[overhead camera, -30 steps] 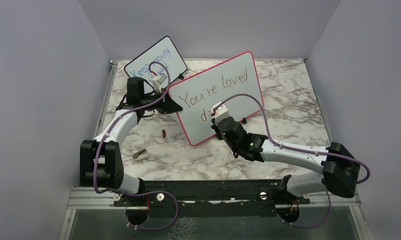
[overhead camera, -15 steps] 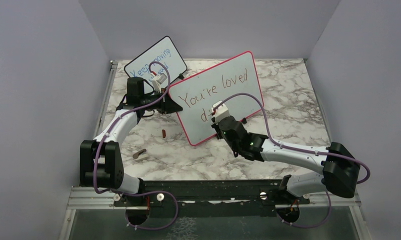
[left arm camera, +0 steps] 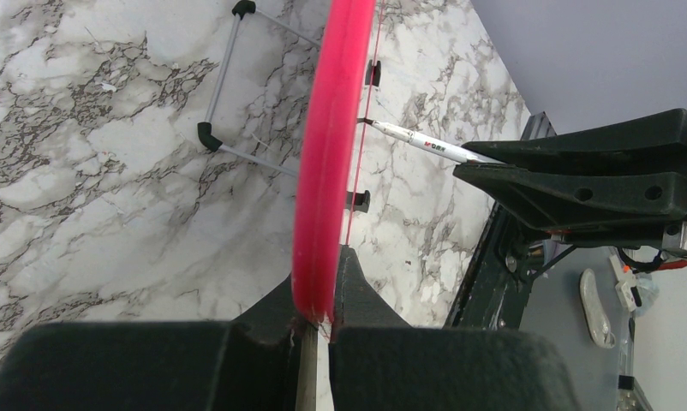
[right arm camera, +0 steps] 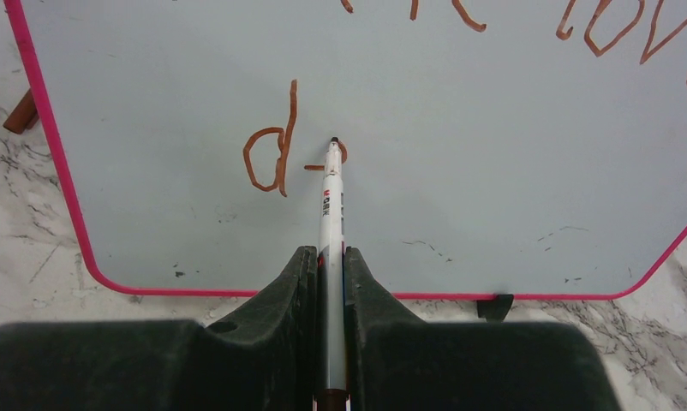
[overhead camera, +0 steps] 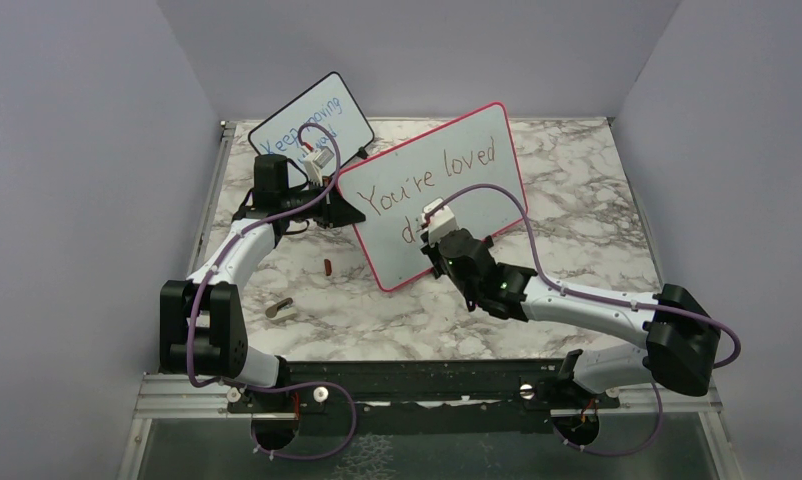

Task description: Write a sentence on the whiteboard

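Right jaws pinch marker (right arm camera: pixel 331 205) | whiteboard (overhead camera: pixel 497 215): red-pink frame | sentence (overhead camera: pixel 432 178): brownish-red letters

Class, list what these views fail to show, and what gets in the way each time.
- Top view: the smaller board's lower blue line, behind the left arm.
- Top view: the letter after "d" on the whiteboard, covered by the right hand.
- Right wrist view: the sentence's top line, cut by the upper edge.
- Left wrist view: the whiteboard's face, seen edge-on.
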